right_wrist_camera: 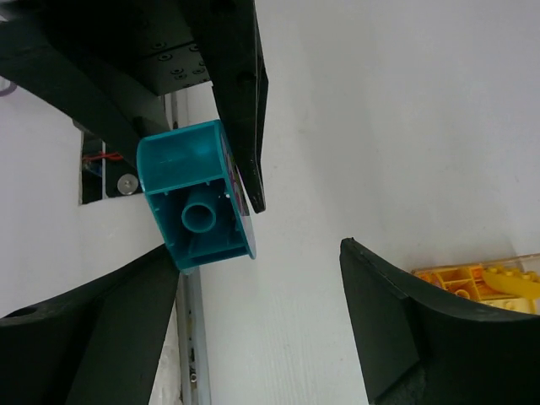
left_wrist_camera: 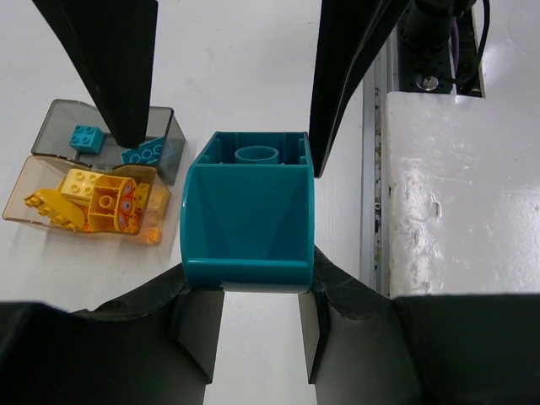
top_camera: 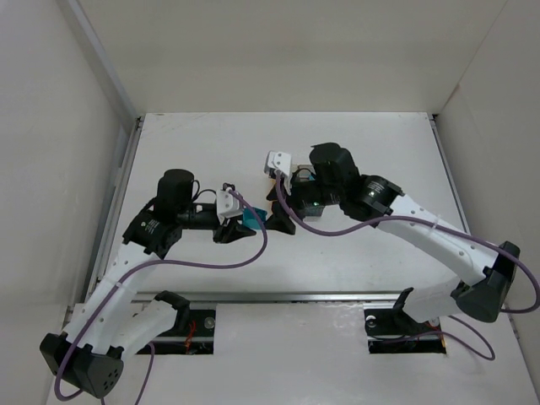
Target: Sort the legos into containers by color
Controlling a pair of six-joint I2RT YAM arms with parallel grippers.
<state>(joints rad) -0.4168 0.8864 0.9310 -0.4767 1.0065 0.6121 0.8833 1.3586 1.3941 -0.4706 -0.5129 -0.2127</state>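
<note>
**A:** Where's the teal plastic brick [left_wrist_camera: 249, 211]?
**B:** Pinched in your left claw [left_wrist_camera: 261, 291]; your right claw [right_wrist_camera: 260, 253] gapes empty, fingers [left_wrist_camera: 118, 67] flanking it.
**A:** Danger?
**B:** Pull away crooked and they could knock it loose.

A white table [top_camera: 371, 152] fills the middle of the top view. Plain white walls box it in: a back wall [top_camera: 278, 51] beyond its far edge, a left wall [top_camera: 42, 152] and a right wall [top_camera: 498, 126] at its sides. A metal rail [top_camera: 321, 297] runs along its near edge, with a glossy white panel [top_camera: 287, 346] nearer still. The light is even and soft, and shadows on the table are faint.
</note>
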